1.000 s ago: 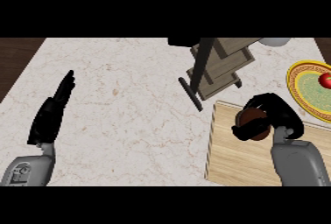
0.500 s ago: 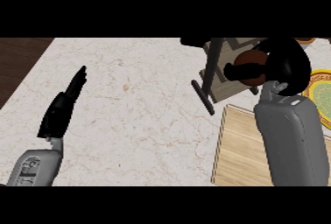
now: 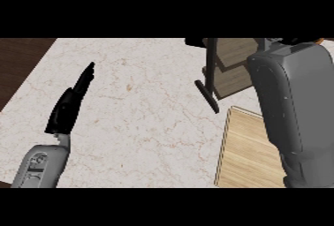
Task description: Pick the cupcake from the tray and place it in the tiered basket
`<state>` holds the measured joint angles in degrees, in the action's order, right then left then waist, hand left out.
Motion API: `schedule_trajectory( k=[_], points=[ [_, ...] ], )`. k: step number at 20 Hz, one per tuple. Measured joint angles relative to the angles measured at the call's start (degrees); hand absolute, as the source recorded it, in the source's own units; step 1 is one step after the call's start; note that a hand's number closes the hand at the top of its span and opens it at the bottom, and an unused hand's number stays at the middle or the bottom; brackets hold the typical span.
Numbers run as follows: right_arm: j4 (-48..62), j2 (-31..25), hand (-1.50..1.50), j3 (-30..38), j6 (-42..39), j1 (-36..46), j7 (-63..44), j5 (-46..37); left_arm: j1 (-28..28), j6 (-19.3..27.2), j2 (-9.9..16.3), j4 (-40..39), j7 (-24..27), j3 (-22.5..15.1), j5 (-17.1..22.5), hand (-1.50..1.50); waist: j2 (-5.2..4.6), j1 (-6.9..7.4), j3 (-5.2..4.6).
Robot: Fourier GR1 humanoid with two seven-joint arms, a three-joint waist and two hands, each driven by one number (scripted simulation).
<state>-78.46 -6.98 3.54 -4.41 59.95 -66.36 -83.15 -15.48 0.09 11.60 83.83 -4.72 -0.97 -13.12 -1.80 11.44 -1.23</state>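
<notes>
Our right arm (image 3: pixel 290 110) has stretched further over the basket (image 3: pixel 231 66), carrying hand and cupcake out of view; we cannot tell its grip. Release looks close. Our left hand (image 3: pixel 68 106) rests open.

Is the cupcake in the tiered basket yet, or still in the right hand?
Cannot tell. The right forearm stretches over the tiered basket and runs past the view's top edge, so neither the hand nor the cupcake shows.

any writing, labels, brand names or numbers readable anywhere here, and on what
None: no word, number or sign can be read.
The tiered basket, wooden tray, marble counter and both grey forearms show no text.
The left hand bears no marking either.
</notes>
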Motion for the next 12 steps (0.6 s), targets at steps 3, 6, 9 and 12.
schedule_trajectory(
  k=[3,6,9,12],
  points=[
    [4.9,0.4,1.5,1.5,-0.9,5.8,-1.0,-5.1,-0.1,0.0,0.1,-0.3,-0.1,0.0,-0.1,0.0,-0.01,0.14,0.11],
    [9.5,1.8,1.5,3.5,-1.5,12.0,-1.8,-8.9,-0.3,0.1,-0.1,-0.7,-0.1,-0.1,-0.2,0.0,-0.11,-0.03,0.29],
    [14.2,3.0,1.5,6.1,-1.7,17.5,-2.2,-12.0,-0.5,0.3,-0.2,-0.9,0.0,0.1,-0.2,0.0,-0.26,-0.31,0.42],
    [19.7,3.6,1.5,8.7,-1.9,21.8,-2.1,-14.5,-1.0,0.3,0.0,-1.4,-0.2,0.7,0.0,0.0,-0.46,-1.05,0.53]
  ],
)
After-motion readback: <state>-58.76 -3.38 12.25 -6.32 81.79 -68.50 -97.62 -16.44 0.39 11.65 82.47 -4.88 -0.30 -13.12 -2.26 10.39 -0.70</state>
